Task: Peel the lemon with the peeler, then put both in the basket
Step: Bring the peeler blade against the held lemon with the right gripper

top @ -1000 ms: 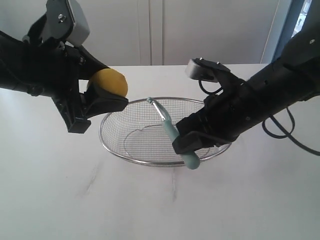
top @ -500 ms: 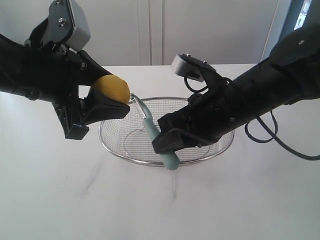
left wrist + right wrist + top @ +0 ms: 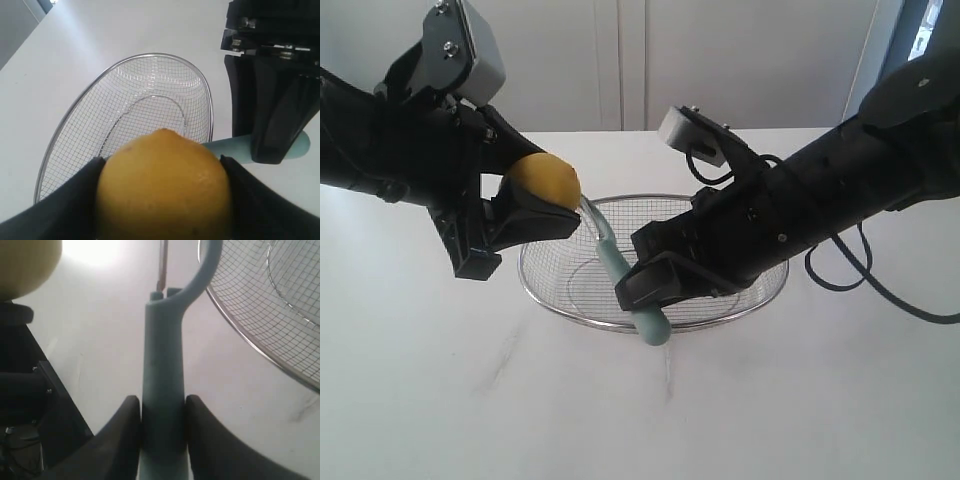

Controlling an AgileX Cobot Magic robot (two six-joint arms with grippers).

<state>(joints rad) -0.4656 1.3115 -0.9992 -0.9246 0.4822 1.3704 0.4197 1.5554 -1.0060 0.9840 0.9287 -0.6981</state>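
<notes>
The yellow lemon is held above the left end of the wire basket, with my left gripper shut on it. My right gripper is shut on the teal handle of the peeler. The peeler's curved head touches or nearly touches the lemon's right underside; I cannot tell which. In the right wrist view the lemon shows at the upper left, beside the peeler.
The basket rests on a white table. Both black arms hang over the basket's two ends. Pale cabinet doors stand behind the table.
My right gripper has carried the peeler leftward across the basket, bringing its head up to the lemon. The left gripper and lemon have shifted only slightly.
</notes>
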